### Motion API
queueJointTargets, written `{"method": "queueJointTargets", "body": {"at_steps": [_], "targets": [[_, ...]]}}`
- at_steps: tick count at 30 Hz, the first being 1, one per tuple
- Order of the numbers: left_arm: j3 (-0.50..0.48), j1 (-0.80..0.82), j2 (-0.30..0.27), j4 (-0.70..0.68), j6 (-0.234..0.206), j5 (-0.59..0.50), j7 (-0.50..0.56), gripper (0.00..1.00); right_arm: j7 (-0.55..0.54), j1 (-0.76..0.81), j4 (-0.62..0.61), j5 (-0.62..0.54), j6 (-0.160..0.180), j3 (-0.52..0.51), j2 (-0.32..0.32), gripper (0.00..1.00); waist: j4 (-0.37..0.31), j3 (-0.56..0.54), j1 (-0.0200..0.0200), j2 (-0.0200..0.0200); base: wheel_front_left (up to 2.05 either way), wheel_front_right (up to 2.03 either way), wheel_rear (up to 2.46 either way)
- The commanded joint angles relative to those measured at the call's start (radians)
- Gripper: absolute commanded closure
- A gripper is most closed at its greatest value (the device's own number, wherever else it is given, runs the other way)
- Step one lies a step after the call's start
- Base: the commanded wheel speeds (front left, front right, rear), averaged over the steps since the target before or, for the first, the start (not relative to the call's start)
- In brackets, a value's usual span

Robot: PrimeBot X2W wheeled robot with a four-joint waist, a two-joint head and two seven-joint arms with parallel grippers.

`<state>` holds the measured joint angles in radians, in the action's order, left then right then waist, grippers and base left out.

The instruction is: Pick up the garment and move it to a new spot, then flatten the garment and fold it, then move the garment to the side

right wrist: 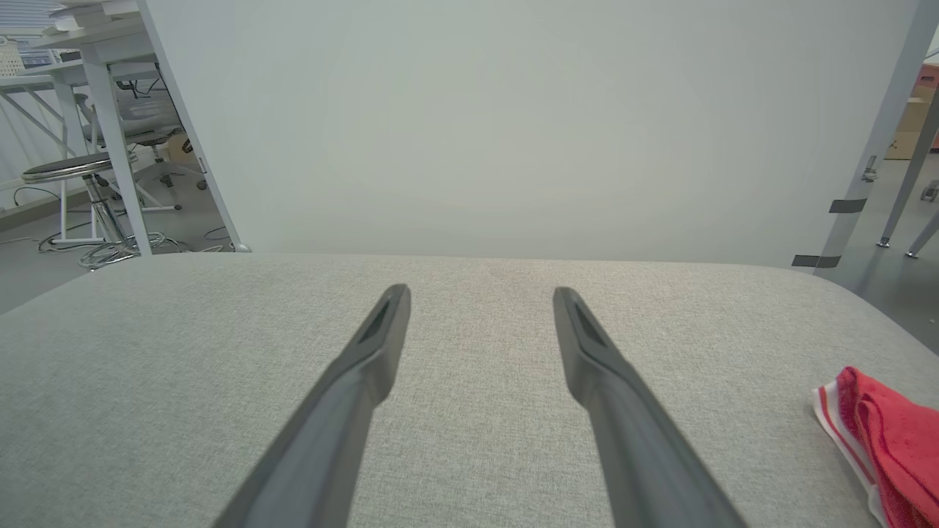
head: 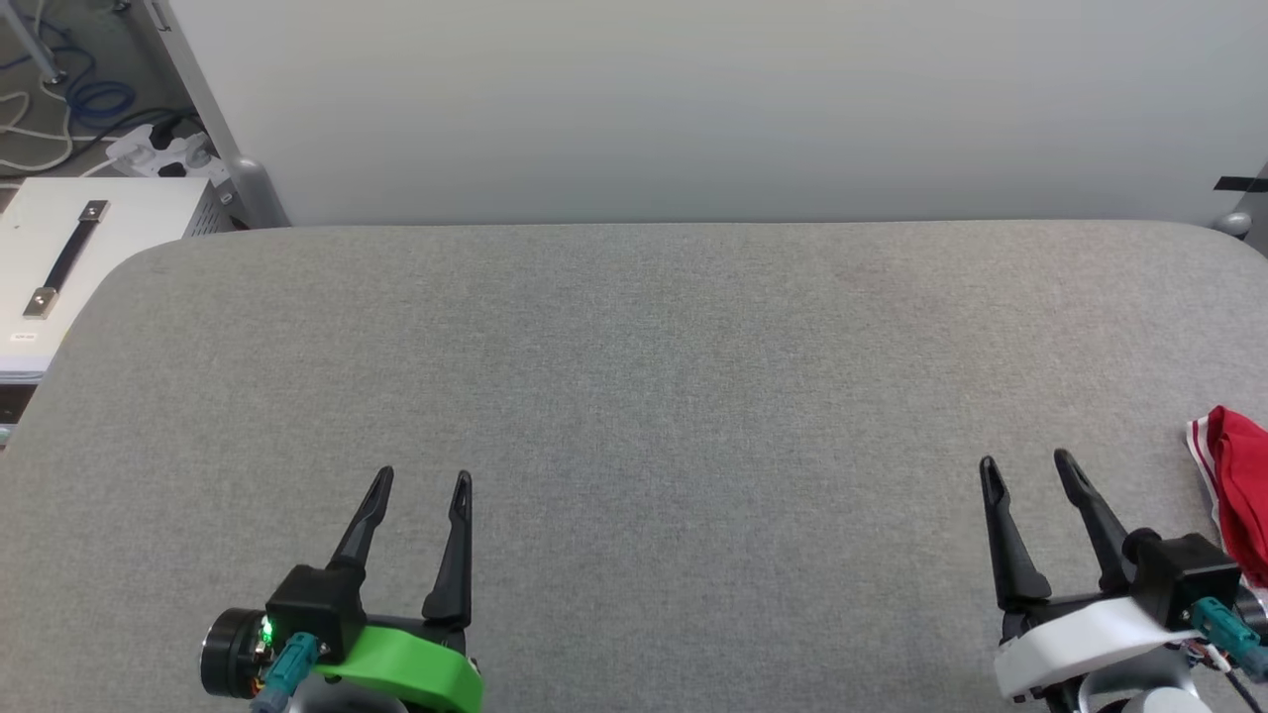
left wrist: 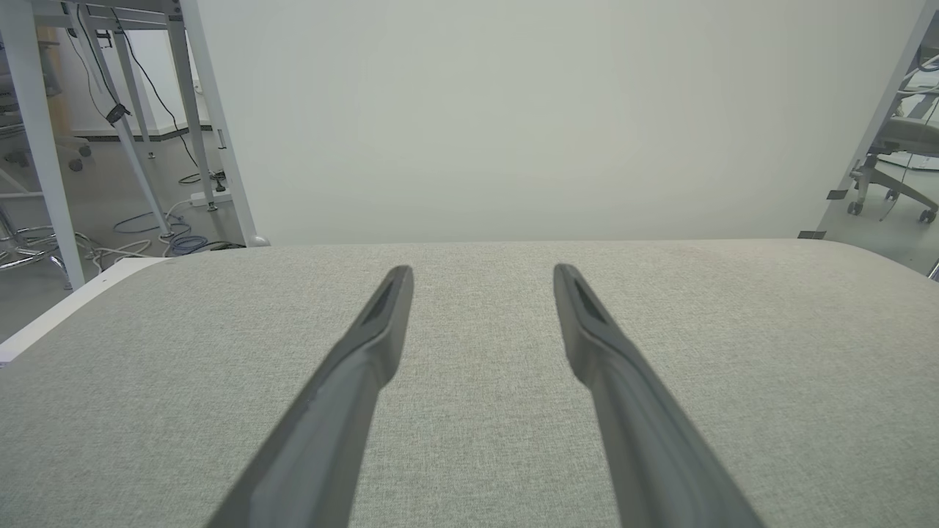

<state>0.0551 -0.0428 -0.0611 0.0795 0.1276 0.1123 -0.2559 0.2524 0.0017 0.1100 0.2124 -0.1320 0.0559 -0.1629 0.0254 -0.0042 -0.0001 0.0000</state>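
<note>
Red garment (head: 1243, 485) with striped trim lies at the grey table's (head: 634, 396) right edge, just beside the right gripper (head: 1025, 459), which, like the left gripper (head: 424, 473), rests spread wide and empty, apparently parked.

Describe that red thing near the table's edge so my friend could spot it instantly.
Start with the wide grey fabric-covered table in front of the pale wall. At its right edge, just beyond the right gripper, lies a bunched garment. It is the one bright red thing there, with red-and-white striped trim.
</note>
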Motion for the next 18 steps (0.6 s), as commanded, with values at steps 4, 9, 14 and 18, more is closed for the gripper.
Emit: {"method": "queueJointTargets", "body": {"at_steps": [4,9,14,18], "targets": [[-0.010,-0.024,0.008,-0.002,-0.004,-0.010,-0.006,0.00,0.009,0.034,-0.026,-0.008,0.001,-0.019,0.044,0.00,0.003,-0.008,0.0001,0.0000,0.00,0.00,0.00],[-0.015,-0.024,0.010,-0.016,-0.003,-0.009,-0.006,0.00,0.009,0.042,-0.044,-0.020,0.001,-0.018,0.064,0.00,0.001,-0.004,0.0001,0.0000,0.00,0.00,0.00],[-0.014,-0.022,0.010,-0.018,-0.002,-0.007,-0.006,0.00,0.009,0.039,-0.050,-0.024,0.001,-0.023,0.070,0.00,-0.001,-0.004,0.0001,0.0000,0.00,0.00,0.00],[-0.012,-0.022,0.011,-0.013,-0.002,0.011,-0.006,0.00,0.009,0.040,-0.054,-0.027,0.001,-0.026,0.074,0.00,-0.002,-0.003,0.0001,0.0000,0.00,0.00,0.00]]}}
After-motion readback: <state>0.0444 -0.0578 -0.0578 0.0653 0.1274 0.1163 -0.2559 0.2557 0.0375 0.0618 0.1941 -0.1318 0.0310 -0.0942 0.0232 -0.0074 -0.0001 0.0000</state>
